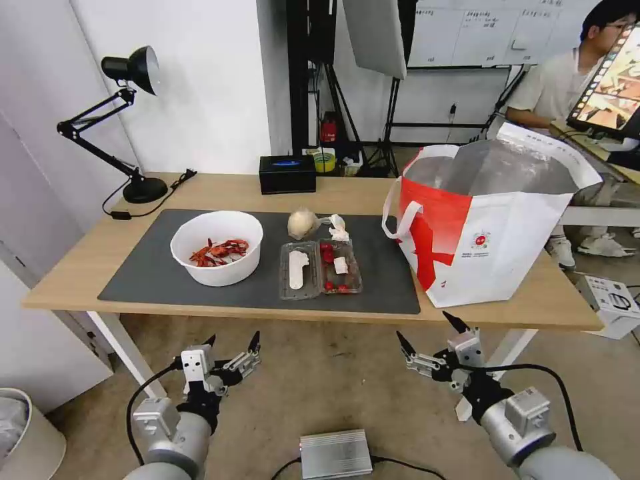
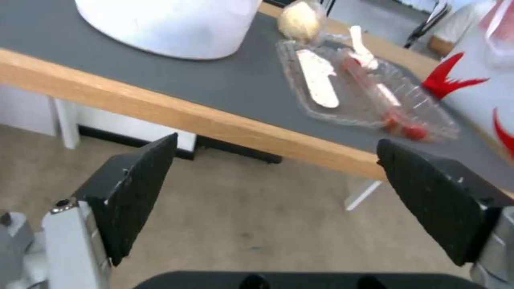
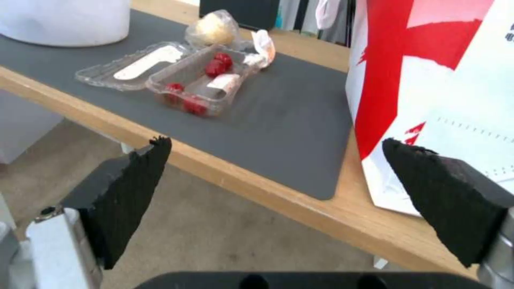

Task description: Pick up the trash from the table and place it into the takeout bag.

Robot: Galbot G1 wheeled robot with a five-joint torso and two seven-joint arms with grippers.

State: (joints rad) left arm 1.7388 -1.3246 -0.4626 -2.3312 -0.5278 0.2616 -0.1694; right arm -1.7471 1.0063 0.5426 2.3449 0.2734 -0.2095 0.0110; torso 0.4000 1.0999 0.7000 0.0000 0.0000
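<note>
On the table (image 1: 200, 190) lies a dark grey mat (image 1: 393, 267) with the trash on it. A white bowl (image 1: 217, 248) (image 2: 166, 24) of red crayfish shells stands at the mat's left. A clear hinged tray (image 1: 320, 268) (image 2: 364, 88) (image 3: 182, 76) with red bits lies in the middle. Behind it sit a beige ball (image 1: 303, 223) (image 3: 213, 27) and a white tissue wad (image 1: 338, 227) (image 3: 263, 45). The red-and-white takeout bag (image 1: 487, 220) (image 3: 439, 80) stands open on the right. My left gripper (image 1: 231, 345) (image 2: 276, 158) and right gripper (image 1: 430, 330) (image 3: 276, 158) hang open and empty below the table's front edge.
A black box with a blue top (image 1: 287, 174) and a black desk lamp (image 1: 130, 120) stand at the table's back. A silver box (image 1: 335, 453) lies on the floor between my arms. A person sits behind the bag at another desk.
</note>
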